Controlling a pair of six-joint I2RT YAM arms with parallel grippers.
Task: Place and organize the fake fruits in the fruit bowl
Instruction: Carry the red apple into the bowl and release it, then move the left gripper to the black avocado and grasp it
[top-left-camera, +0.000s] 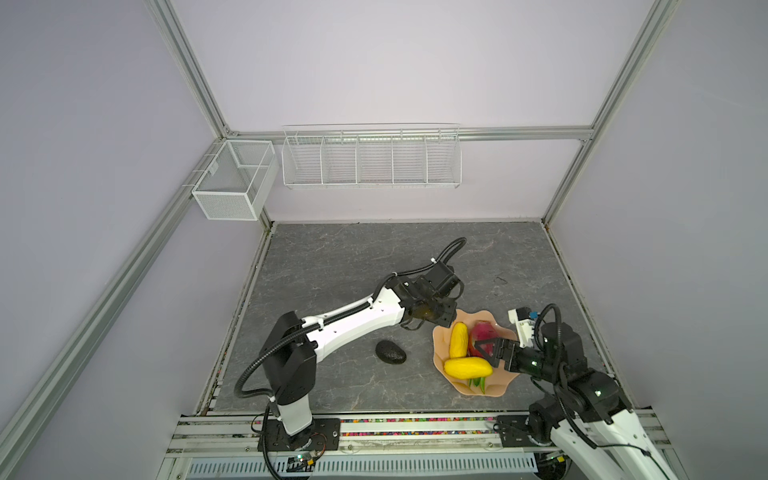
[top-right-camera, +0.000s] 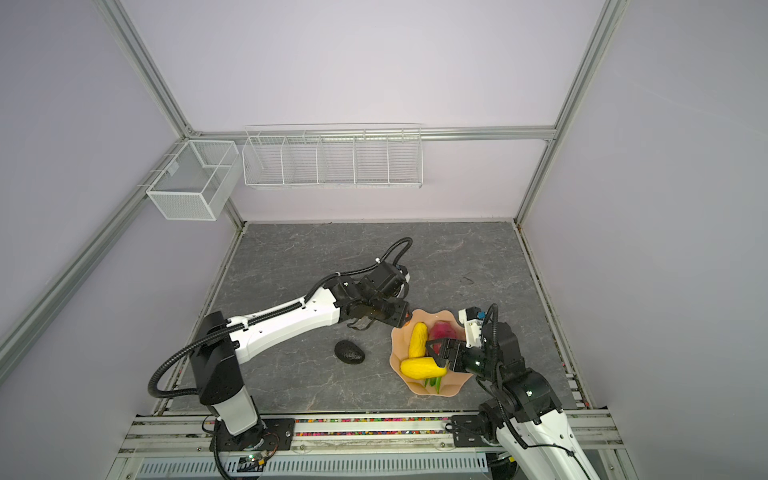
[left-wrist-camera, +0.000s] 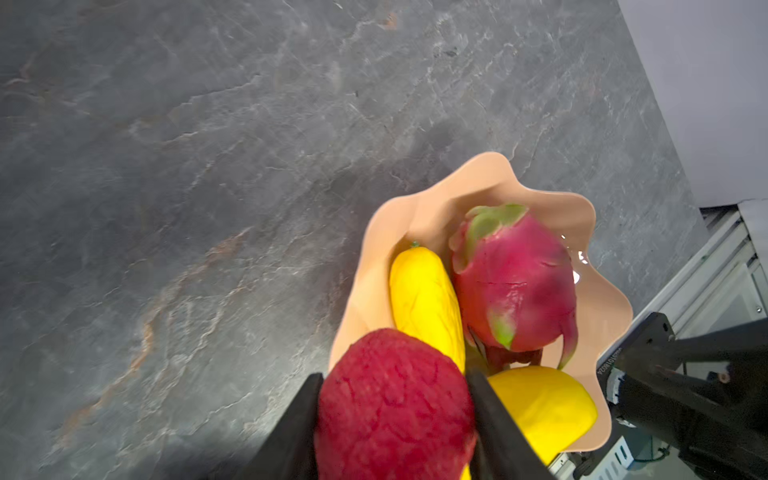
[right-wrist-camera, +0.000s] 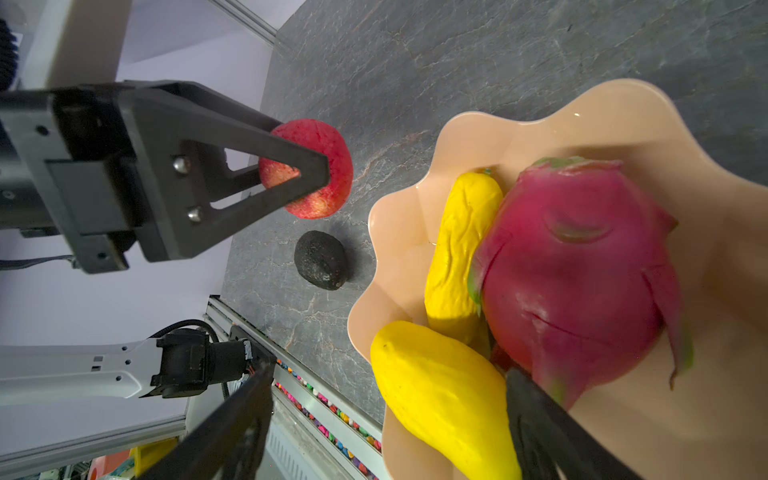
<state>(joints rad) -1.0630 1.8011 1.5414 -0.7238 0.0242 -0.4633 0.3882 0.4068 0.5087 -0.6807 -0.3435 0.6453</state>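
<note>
The peach-pink fruit bowl stands at the table's front right. In it lie two yellow oblong fruits and the magenta dragon fruit. My left gripper hangs just outside the bowl's far-left rim, shut on the small red round fruit, which also shows in the right wrist view. The black-green avocado lies on the table to the left of the bowl. My right gripper is open over the bowl and straddles the nearer yellow fruit. One of its fingers sits beside the dragon fruit.
A white wire basket rack hangs on the back wall and a mesh basket on the left wall. An aluminium rail with coloured beads runs along the table's front edge. Walls close in the left, back and right sides.
</note>
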